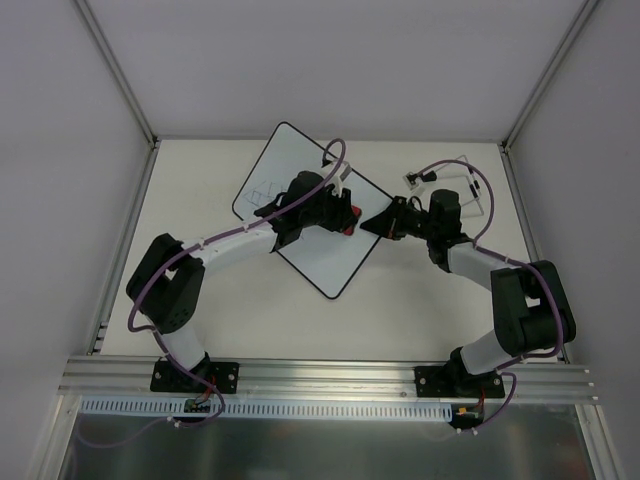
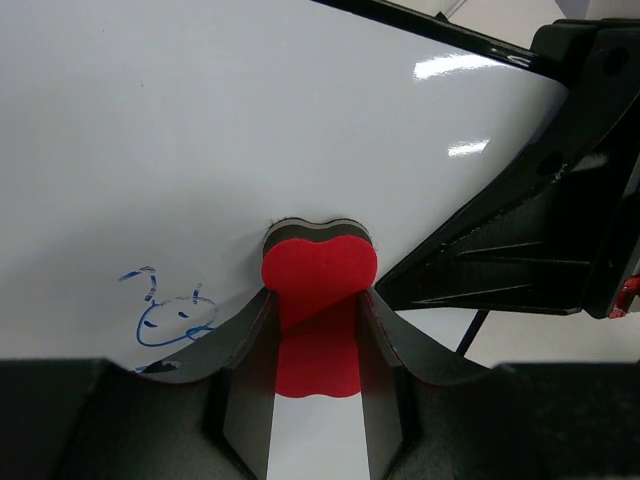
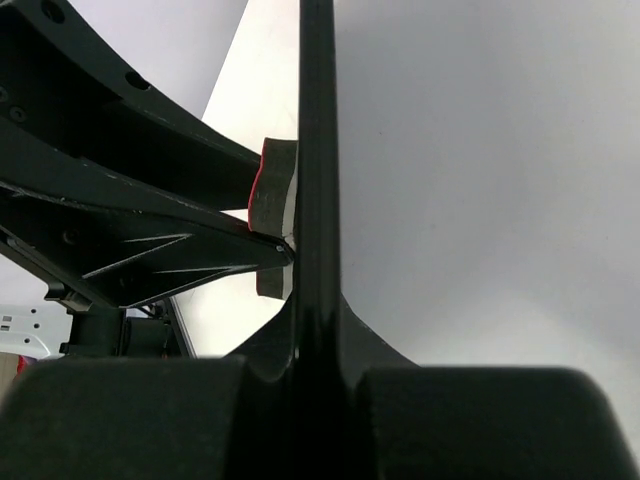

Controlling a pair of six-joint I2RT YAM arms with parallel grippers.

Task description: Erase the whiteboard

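i'm looking at a flat cream tabletop (image 1: 400, 315) boxed in by 3 plain pale grey walls (image 1: 330, 60), with 2 slanting silver metal corner posts (image 1: 115, 70) and a ribbed aluminium rail (image 1: 330, 372) along the near edge. the light is soft and even.

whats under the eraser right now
The whiteboard: the eraser, held in the left gripper, presses flat on it. Whether ink lies beneath is hidden; a blue doodle shows beside it.

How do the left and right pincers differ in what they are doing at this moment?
The left pincer clamps the red bone-shaped foam eraser, held against the large white rectangular whiteboard; the right pincer clamps the board's thin black rim instead. The left pincer sits over the board's surface, the right pincer at its edge. Both are shut.
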